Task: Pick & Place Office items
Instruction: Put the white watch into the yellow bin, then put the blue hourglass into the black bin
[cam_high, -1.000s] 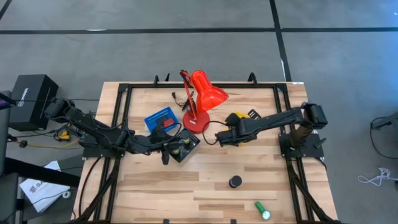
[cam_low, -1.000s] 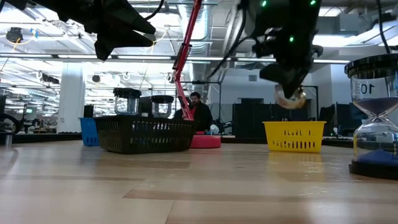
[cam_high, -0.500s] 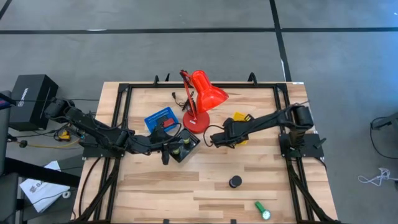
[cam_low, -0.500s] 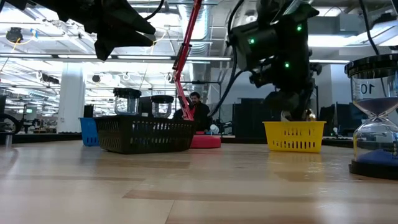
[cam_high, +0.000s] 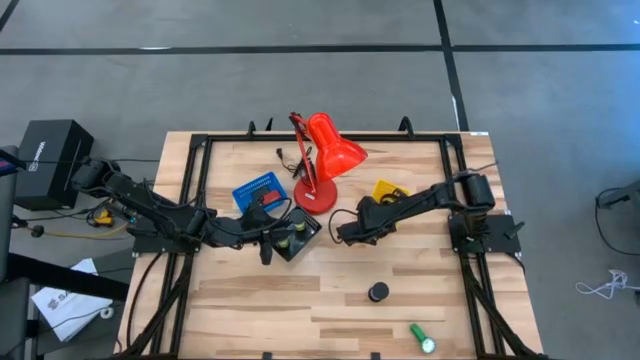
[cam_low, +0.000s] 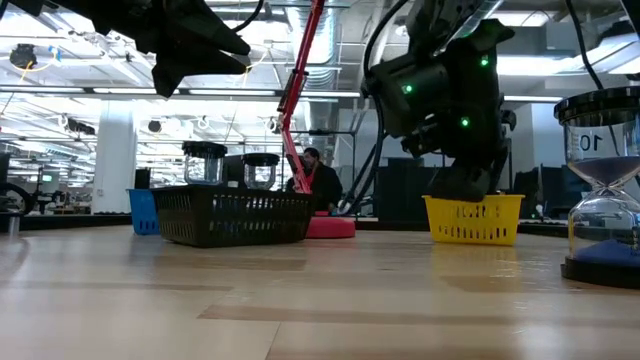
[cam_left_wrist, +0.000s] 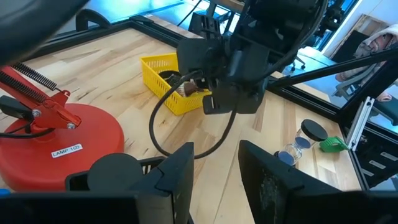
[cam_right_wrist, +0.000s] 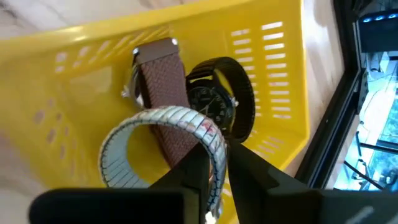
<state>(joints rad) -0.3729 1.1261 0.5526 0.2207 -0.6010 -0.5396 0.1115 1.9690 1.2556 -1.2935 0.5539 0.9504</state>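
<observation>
Right wrist view: silvery watch band (cam_right_wrist: 163, 146) lies just past right gripper (cam_right_wrist: 214, 165) fingers, seemingly slightly apart, over yellow tray (cam_right_wrist: 273, 74).

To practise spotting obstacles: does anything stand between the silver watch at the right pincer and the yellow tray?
Nothing visible does. The silver watch at the right pincer hangs inside the yellow tray, with only a brown-strap watch and a black watch lying beneath it.

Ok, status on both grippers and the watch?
Right gripper over yellow tray, silver watch against it, brown-strap watch and black watch inside. Left gripper open, empty, by black tray. Desk lamp nearby, not blocking.
</observation>
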